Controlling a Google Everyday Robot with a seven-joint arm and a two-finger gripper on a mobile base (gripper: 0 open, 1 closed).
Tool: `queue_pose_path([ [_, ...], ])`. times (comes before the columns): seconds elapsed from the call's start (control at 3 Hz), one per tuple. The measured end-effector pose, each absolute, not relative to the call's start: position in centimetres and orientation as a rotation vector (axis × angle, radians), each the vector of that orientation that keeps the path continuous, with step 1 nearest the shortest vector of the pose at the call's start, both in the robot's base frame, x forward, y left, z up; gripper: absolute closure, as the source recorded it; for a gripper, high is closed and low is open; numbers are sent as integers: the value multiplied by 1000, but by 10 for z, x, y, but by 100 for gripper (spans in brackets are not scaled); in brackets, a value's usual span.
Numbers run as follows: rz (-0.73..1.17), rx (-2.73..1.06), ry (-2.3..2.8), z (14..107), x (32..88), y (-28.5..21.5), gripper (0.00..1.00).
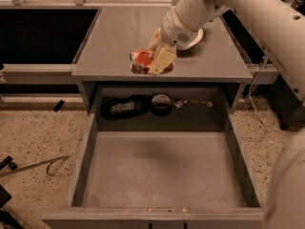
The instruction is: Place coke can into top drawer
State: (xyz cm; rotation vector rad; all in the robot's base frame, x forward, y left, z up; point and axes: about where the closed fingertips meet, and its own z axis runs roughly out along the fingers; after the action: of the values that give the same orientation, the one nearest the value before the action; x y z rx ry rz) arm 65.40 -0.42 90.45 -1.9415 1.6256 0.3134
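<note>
Dim, warm overhead light; the gripper (155, 56) clasping the coke can (141, 59) shadows the countertop (119, 32).

Surface: flat grey cabinet top (119, 32), seen from above | near edge, centre: dented coke can (140, 61) held in the gripper, clear of the top | far right: white bowl (198, 36) resting on it, partly hidden by the arm (248, 8) | gripper (159, 51): down at the can's right side, just above the top
</note>
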Motion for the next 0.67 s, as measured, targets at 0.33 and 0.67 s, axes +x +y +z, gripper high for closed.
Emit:
queue_pose_path([
  [0.33, 403, -1935, 1550, 911, 598, -4, 100],
  [0.67, 519, -1948, 1485, 891, 543, -7, 100],
])
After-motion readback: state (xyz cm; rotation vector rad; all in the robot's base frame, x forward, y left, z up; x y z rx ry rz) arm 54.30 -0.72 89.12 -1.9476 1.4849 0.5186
